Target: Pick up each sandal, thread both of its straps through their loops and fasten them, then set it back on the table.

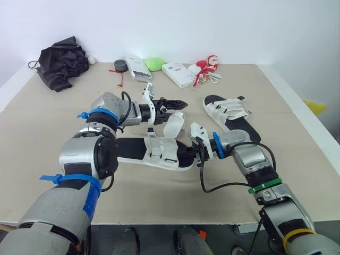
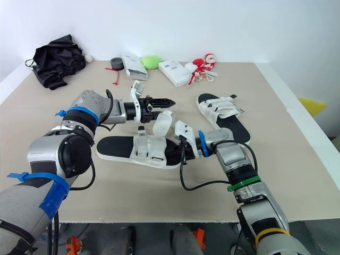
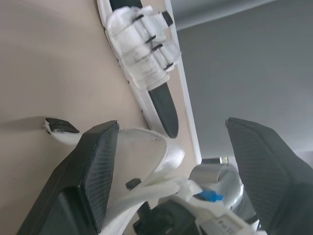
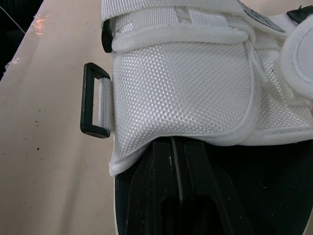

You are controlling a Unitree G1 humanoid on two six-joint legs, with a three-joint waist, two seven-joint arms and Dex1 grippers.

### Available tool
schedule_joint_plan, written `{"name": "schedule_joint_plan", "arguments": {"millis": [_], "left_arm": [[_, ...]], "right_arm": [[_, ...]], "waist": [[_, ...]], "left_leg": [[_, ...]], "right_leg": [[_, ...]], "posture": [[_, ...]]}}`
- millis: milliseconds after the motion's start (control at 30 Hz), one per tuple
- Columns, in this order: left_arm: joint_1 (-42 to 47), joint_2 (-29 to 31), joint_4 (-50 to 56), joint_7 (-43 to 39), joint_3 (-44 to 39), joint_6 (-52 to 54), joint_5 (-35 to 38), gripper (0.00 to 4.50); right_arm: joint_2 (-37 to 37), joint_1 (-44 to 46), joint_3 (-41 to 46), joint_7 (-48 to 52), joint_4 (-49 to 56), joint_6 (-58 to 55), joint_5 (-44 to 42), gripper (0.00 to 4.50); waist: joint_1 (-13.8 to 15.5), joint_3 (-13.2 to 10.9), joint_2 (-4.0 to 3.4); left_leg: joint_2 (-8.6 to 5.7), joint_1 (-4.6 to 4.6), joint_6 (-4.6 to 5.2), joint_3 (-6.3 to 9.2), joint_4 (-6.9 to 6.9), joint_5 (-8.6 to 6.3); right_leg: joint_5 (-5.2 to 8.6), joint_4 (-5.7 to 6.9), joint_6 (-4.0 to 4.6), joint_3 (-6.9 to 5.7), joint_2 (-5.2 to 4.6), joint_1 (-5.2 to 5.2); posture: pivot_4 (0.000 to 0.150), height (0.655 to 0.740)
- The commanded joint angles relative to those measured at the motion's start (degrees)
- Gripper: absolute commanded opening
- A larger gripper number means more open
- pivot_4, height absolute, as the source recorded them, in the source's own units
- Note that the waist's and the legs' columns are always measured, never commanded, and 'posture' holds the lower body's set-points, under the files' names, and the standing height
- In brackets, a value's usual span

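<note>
Table (image 1: 297,141), right gripper (image 4: 174,149) half-hidden in sandal (image 1: 154,151)

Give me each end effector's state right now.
Left end effector: open wide, beside the raised strap of the near sandal.
Right end effector: closed, tucked under that sandal's upper.

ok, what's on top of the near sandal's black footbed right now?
White straps cross its middle, with one flap raised beside the open left gripper. The shut right gripper lies over one end of the footbed. The part beneath the straps is covered.
</note>
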State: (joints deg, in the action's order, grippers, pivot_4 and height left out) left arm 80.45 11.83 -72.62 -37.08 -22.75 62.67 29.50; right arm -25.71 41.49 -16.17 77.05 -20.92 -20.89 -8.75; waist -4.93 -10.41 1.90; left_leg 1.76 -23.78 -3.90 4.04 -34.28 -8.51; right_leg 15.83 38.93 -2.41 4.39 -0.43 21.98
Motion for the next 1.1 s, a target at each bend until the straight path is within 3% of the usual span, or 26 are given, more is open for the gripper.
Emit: {"name": "schedule_joint_plan", "arguments": {"millis": [33, 67, 133, 200, 233, 300, 433, 867, 1033, 1067, 1100], "left_arm": [[1.46, -0.28, 0.17, -2.38, 0.17, -0.62, -0.75, 3.59], [1.91, -0.50, -0.04, -2.43, -0.72, -0.66, -0.05, 3.59], [2.56, -0.80, -0.36, -2.29, -2.31, -0.96, 1.15, 3.10], [2.82, -0.85, -0.73, -1.85, -3.86, -1.22, 2.17, 3.01], [2.83, -0.88, -0.75, -1.85, -4.03, -1.29, 2.10, 2.26], [2.55, -0.93, -0.74, -1.51, -4.69, -1.75, 2.04, 1.69], [1.95, -0.41, -0.57, -1.56, -5.31, -1.81, 1.90, 0.06], [0.36, 2.68, 0.71, -2.02, -5.58, -0.65, 0.51, 0.06], [-0.32, 3.45, 1.69, -4.09, -2.20, -2.23, -2.10, 1.38], [-0.45, 3.57, 1.70, -4.05, -1.73, -2.47, -2.44, 1.38], [-0.65, 3.79, 1.65, -3.97, -1.27, -2.98, -2.89, 1.84]], "right_arm": [[-0.09, -2.16, -2.92, -1.46, -3.18, -1.72, 2.81, 0.00], [-0.07, -2.21, -2.93, -1.49, -3.14, -1.72, 2.83, 0.00], [-0.11, -2.32, -2.92, -1.53, -2.96, -1.84, 2.82, 0.00], [-0.17, -2.42, -2.92, -1.53, -2.78, -1.88, 2.81, 0.00], [-0.20, -2.47, -2.90, -1.53, -2.67, -1.92, 2.79, 0.00], [-0.24, -2.51, -2.82, -1.61, -2.64, -2.01, 2.78, 0.00], [-0.44, -2.50, -2.72, -1.54, -2.62, -2.11, 2.78, 0.00], [0.10, -1.50, -3.02, -1.12, -4.26, -1.41, 3.05, 0.00], [0.29, -1.53, -3.07, -0.98, -4.22, -1.40, 2.98, 0.00], [0.27, -1.57, -3.08, -1.00, -4.12, -1.47, 2.99, 0.00], [0.22, -1.65, -3.06, -1.01, -4.03, -1.53, 2.98, 0.00]], "waist": [[0.00, 0.00, 0.00], [0.00, 0.00, 0.00], [0.00, 0.00, 0.00], [0.00, 0.00, 0.00], [0.00, 0.00, 0.00], [0.00, 0.00, 0.00], [0.00, 0.00, 0.00], [-0.01, 0.00, 0.00], [-0.07, 0.00, 0.00], [-0.07, 0.00, 0.00], [-0.07, 0.00, 0.00]], "left_leg": [[0.00, 0.00, 0.00, 0.00, 0.00, 0.00], [0.00, 0.00, 0.00, 0.00, 0.00, 0.00], [0.00, 0.00, 0.00, 0.00, 0.00, 0.00], [0.00, -0.01, 0.00, 0.00, 0.00, 0.00], [0.00, -0.01, 0.00, 0.00, 0.00, 0.00], [0.00, -0.01, 0.00, 0.00, 0.00, 0.00], [0.00, -0.01, 0.00, 0.00, 0.00, 0.00], [0.00, 0.01, 0.00, 0.00, 0.00, 0.00], [0.01, 0.01, 0.00, 0.00, -0.01, 0.01], [0.01, 0.01, -0.01, 0.00, 0.00, 0.01], [0.01, 0.01, 0.00, 0.00, 0.00, 0.01]], "right_leg": [[0.00, 0.00, 0.00, 0.00, 0.00, 0.00], [0.00, 0.00, 0.00, 0.00, 0.00, 0.01], [0.00, 0.00, 0.00, 0.00, 0.00, 0.00], [0.00, 0.00, 0.00, 0.00, 0.00, 0.00], [0.00, 0.00, 0.00, 0.00, 0.00, 0.00], [0.00, 0.00, 0.00, 0.00, 0.00, 0.01], [0.00, 0.00, 0.00, 0.00, 0.00, 0.01], [0.00, 0.01, 0.00, 0.00, 0.00, 0.00], [-0.01, 0.01, 0.00, 0.00, 0.00, 0.01], [-0.01, 0.01, 0.00, 0.00, 0.00, 0.01], [-0.01, 0.01, 0.00, 0.00, 0.01, 0.00]], "posture": [[0.150, 0.7380], [0.150, 0.7380], [0.150, 0.7380], [0.150, 0.7380], [0.150, 0.7380], [0.150, 0.7380], [0.150, 0.7380], [0.150, 0.7380], [0.150, 0.7380], [0.150, 0.7380], [0.150, 0.7380]]}}
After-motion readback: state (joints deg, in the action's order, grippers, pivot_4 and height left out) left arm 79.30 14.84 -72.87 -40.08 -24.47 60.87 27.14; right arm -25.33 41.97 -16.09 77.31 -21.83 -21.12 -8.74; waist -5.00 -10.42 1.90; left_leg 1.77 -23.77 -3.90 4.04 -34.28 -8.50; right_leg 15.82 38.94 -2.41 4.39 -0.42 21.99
